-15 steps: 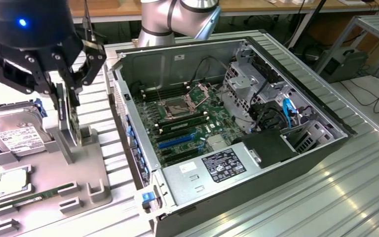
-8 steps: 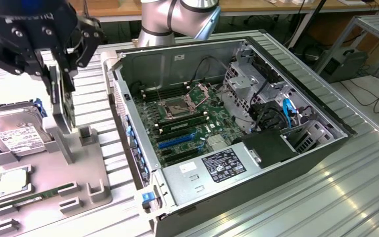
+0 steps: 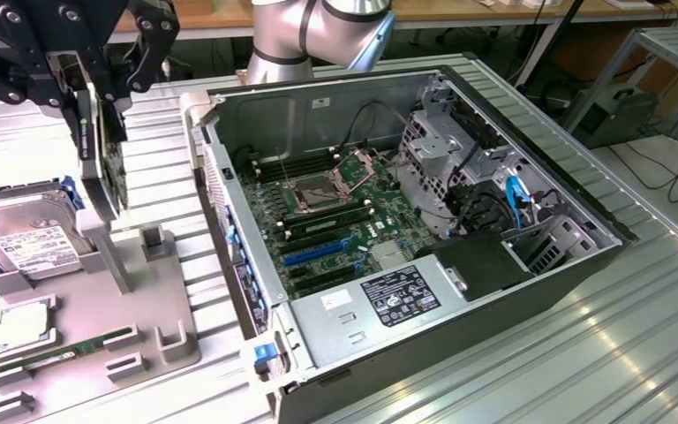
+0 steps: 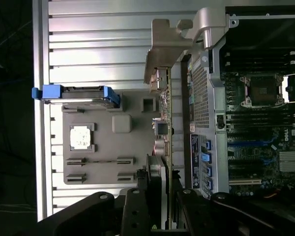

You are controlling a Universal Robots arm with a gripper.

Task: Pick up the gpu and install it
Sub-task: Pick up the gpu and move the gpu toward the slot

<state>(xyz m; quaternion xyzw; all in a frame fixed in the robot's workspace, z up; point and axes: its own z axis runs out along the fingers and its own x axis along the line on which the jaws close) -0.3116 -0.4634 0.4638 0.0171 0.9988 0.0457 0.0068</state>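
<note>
My gripper [image 3: 94,97] is shut on the gpu [image 3: 109,177], a thin dark card that hangs edge-on above the grey parts tray [image 3: 151,300], clear of its holder. This is at the exterior view's left, beside the open computer case [image 3: 575,256]. In the wrist view the gpu [image 4: 166,123] runs away from my gripper [image 4: 166,189], and its silvery metal bracket [image 4: 169,44] is at the far end. The motherboard [image 3: 327,221] with its blue expansion slots [image 3: 315,252] lies exposed inside the case.
On the tray lie a hard drive [image 3: 21,238] with a blue bracket, a processor chip [image 3: 21,322] and a green memory stick [image 3: 68,349]. The case's side wall [image 3: 227,238] stands between tray and motherboard. A power supply [image 3: 398,296] and a drive cage [image 3: 440,150] crowd the case.
</note>
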